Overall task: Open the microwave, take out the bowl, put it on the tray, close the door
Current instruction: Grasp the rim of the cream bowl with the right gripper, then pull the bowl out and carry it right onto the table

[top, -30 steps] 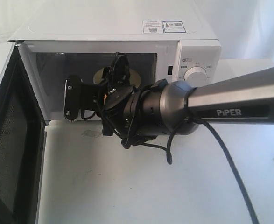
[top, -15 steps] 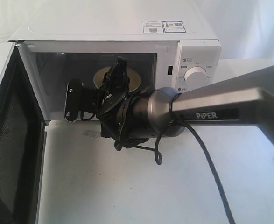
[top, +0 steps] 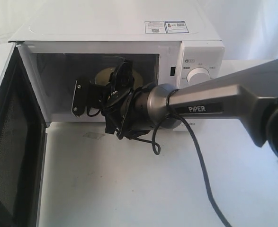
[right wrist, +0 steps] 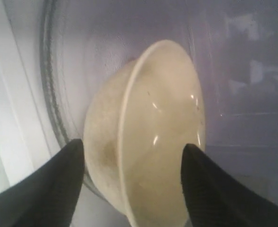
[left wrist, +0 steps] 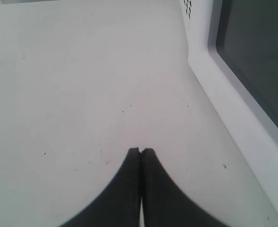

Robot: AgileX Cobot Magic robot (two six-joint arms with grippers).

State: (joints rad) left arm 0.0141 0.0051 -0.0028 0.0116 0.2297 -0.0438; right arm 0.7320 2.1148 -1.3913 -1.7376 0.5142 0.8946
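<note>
The right arm (top: 224, 97) bears "PiPER"; stickers (top: 166, 26) atop the microwave (top: 105, 23) are illegible.

One microwave (top: 105, 23), one door (top: 6, 142), one bowl (right wrist: 162, 132), two stickers (top: 176, 26), one left gripper (left wrist: 139, 150), one right gripper (right wrist: 134, 144)

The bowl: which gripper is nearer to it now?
Right. The right gripper is open around the bowl inside the microwave. The left gripper is shut over the table, outside beside the open door.
</note>
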